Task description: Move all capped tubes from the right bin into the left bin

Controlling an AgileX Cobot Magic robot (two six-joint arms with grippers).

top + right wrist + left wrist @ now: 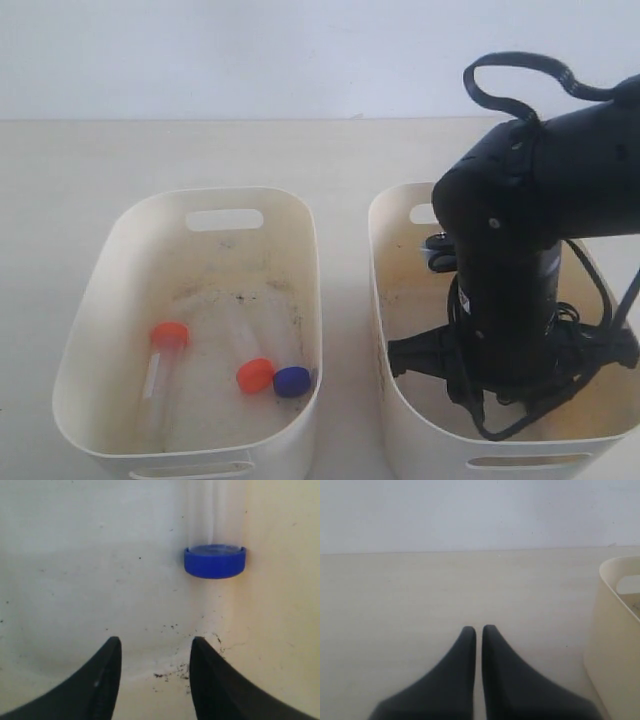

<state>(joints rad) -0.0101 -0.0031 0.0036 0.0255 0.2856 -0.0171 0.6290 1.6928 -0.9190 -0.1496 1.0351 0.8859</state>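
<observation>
The left bin [88, 330] holds three capped tubes: one with an orange cap [169, 335], a second orange-capped one [255, 375] and a blue-capped one [291, 381] beside it. My right arm [520, 260] reaches down into the right bin [400, 410] and hides its contents in the exterior view. In the right wrist view my right gripper [156, 647] is open just above the bin floor. A blue-capped tube [215, 562] lies ahead of the fingertips, slightly off to one side and apart from them. My left gripper [478, 630] is shut, with nothing in it, over bare table.
A cream bin wall with a handle slot [615, 630] stands at the side of the left wrist view. The floor under the right gripper is yellowish with dark specks [170, 672]. Black cables [520, 75] loop over the right arm. A pale wall backs the table.
</observation>
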